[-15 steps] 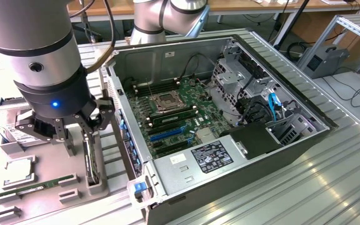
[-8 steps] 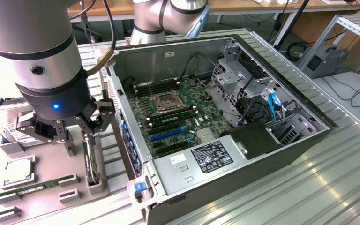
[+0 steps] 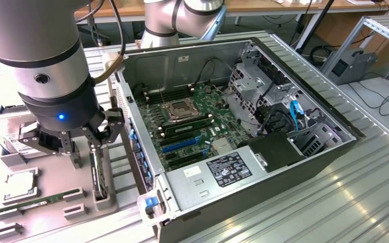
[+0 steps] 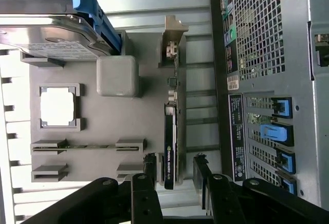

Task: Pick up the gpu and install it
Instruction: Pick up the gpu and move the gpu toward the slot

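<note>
A ribbed metal table point(image 3: 356, 182) carries an open computer case point(image 3: 174, 61) lying on its side, motherboard point(image 3: 194, 121) exposed. Beside it a grey tray point(image 4: 92, 118) holds a hard drive point(image 4: 46, 34), a CPU point(image 4: 57, 107), what seems to be a RAM stick point(image 3: 36, 202), and the gpu point(image 4: 169, 131), standing on edge in its slot. The gripper point(image 4: 174, 170) hangs over the gpu, its fingers spread to either side with gaps showing
</note>
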Controlling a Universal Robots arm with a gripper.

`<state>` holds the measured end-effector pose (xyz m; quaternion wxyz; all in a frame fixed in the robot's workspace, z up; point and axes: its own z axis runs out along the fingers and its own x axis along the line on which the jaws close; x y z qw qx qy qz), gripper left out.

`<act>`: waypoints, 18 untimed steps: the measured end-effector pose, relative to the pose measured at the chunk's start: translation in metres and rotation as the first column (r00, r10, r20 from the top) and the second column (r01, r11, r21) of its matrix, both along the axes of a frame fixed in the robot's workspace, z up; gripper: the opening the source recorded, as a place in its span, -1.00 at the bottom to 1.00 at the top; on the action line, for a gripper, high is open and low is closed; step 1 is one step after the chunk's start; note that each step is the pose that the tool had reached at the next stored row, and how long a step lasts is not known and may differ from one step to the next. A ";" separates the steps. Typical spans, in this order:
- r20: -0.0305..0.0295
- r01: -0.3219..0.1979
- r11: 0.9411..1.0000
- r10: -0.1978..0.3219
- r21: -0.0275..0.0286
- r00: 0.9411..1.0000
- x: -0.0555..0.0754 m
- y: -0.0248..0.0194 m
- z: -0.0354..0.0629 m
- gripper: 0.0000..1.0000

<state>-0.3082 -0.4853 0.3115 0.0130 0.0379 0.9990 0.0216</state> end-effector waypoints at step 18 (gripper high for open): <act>0.000 0.000 1.000 0.000 0.000 1.000 0.000 0.0000 -0.0100 -0.15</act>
